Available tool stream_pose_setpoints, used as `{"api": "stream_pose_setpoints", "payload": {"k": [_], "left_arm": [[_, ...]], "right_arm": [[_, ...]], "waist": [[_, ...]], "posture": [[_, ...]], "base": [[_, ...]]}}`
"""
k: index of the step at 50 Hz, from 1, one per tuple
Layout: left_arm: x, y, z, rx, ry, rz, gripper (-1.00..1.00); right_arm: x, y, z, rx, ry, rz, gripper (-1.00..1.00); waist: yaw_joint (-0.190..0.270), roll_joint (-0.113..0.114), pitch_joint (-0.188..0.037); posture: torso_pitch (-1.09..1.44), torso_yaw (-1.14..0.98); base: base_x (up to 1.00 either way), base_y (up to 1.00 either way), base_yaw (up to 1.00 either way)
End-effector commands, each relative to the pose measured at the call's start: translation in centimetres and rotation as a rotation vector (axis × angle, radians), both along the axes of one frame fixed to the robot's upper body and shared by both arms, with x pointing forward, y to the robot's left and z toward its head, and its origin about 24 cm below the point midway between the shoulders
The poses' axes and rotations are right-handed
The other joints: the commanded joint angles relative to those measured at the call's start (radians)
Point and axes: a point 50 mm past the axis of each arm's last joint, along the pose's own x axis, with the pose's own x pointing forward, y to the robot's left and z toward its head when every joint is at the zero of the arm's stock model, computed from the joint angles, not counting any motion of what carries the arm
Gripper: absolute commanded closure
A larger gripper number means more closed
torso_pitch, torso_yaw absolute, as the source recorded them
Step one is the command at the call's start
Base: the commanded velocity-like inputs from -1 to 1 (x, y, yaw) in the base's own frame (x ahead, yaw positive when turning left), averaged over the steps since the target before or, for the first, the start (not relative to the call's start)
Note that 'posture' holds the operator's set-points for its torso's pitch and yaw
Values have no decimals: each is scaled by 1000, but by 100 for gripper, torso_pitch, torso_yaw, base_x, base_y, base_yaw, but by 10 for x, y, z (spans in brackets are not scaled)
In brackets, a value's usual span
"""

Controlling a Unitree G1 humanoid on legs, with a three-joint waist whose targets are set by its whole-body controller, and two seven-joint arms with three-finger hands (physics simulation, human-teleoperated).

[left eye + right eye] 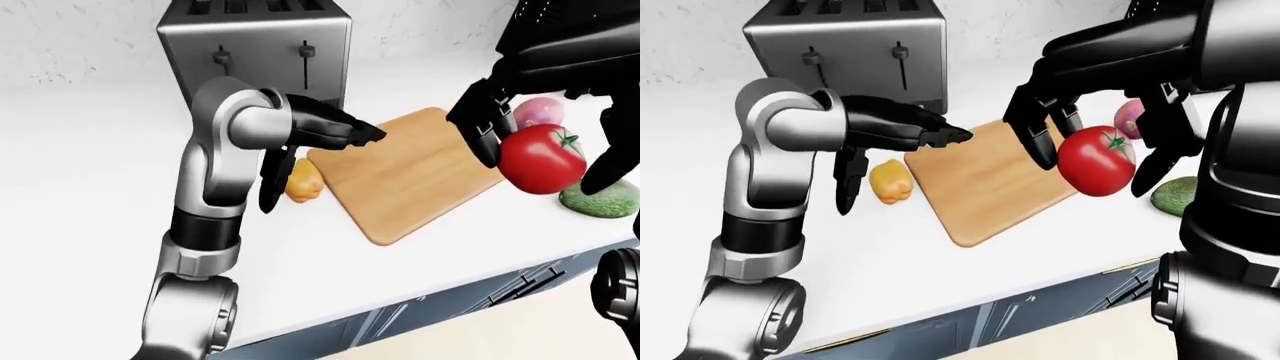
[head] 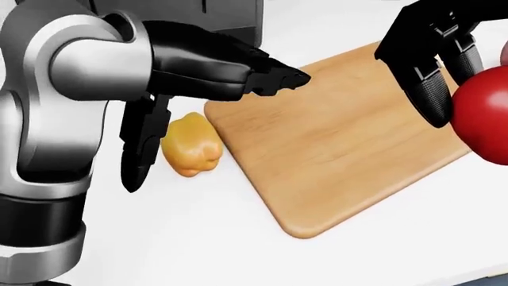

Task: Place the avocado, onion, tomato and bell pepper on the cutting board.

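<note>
At centre left of the head view, the left hand (image 2: 198, 113) is spread open around the bell pepper (image 2: 191, 146), which may be knocked away. The cutting board (image 2: 333, 143) lies bare. At right, the tomato (image 1: 541, 159) is gripped by the right hand (image 1: 545, 124); early release could roll it toward the avocado (image 1: 600, 201) and onion (image 1: 537, 111).

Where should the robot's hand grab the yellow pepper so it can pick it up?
Probably around its fat, rounded middle. The bell pepper lies on the counter beside the cutting board, so one side is crowded by the board's edge. The open left hand already hangs above it, so coming down from the top with fingers on opposite sides looks easiest.
</note>
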Motion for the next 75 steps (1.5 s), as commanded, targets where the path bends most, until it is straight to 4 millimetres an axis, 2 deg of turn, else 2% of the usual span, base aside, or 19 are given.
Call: {"api": "stream_pose_setpoints", "payload": {"k": [1,12,20,24,27,28,29,32,33,34,37,44,49,51,53,55,65,75], "left_arm": [[-4,0,15,-23,-69,-8,-100],[-3,3,1,2,-50,-3,-100],[-3,0,5,-8,-63,-13,-100],[-2,0,0,-10,-64,-16,-100],[-5,-2,5,-31,-80,-33,-100],[-4,-3,6,-42,-97,-39,-94],[-4,-3,6,-47,-107,-43,-73],[-6,-1,1,-39,-140,-53,-33],[-7,0,0,-33,-150,-53,-11],[-7,1,0,-29,-154,-53,-3],[-8,2,-2,-19,-161,-54,8],[-4,7,-13,1,-157,-46,7],[-2,12,-20,5,-142,-33,18],[-2,13,-21,4,-140,-31,29],[-1,14,-21,5,-141,-32,54],[-1,14,-20,1,-150,-39,100],[-7,15,-5,-18,-181,-70,100],[-23,18,33,-66,-240,-88,100]], "right_arm": [[-8,-3,12,10,-60,-5,100],[-9,-3,14,11,-63,-4,100],[-9,-3,20,13,-73,-2,100],[-9,-4,20,14,-73,-5,100],[-9,-5,22,15,-77,-7,100],[-8,-5,22,15,-76,-8,100],[-8,-5,22,15,-76,-9,100],[-8,-5,23,17,-77,-10,100],[-8,-5,23,18,-78,-9,100],[-8,-5,23,17,-79,-9,100],[-8,-5,24,18,-79,-10,100],[-9,-6,25,21,-81,-9,100],[-9,-7,27,23,-82,-11,100],[-10,-7,27,24,-83,-11,100],[-10,-7,27,23,-82,-12,100],[-10,-7,27,23,-82,-11,100],[-9,-7,28,22,-84,-15,100],[-7,-8,32,22,-90,-18,100]], "waist": [[0,-6,-31],[0,-5,-33],[-1,0,-34],[0,-2,-33],[-1,-2,-33],[-1,-2,-33],[-1,-2,-33],[-1,-2,-33],[-1,-1,-34],[-2,0,-34],[-3,3,-35],[-5,9,-38],[-8,14,-41],[-9,15,-42],[-10,17,-43],[-11,18,-43],[-13,19,-39],[-10,8,-28]], "posture": [[0,0],[0,0],[0,0],[0,0],[0,0],[0,0],[0,0],[0,0],[0,0],[0,0],[0,0],[0,0],[0,0],[0,0],[0,0],[0,0],[0,0],[0,0]], "base": [[0,0,0],[0,0,0],[0,0,0],[0,0,0],[0,0,0],[0,0,0],[0,0,0],[0,0,0],[0,0,0],[0,0,0],[0,0,0],[0,0,0],[0,0,0],[0,0,0],[0,0,0],[0,0,0],[0,0,0],[0,0,0]]}}
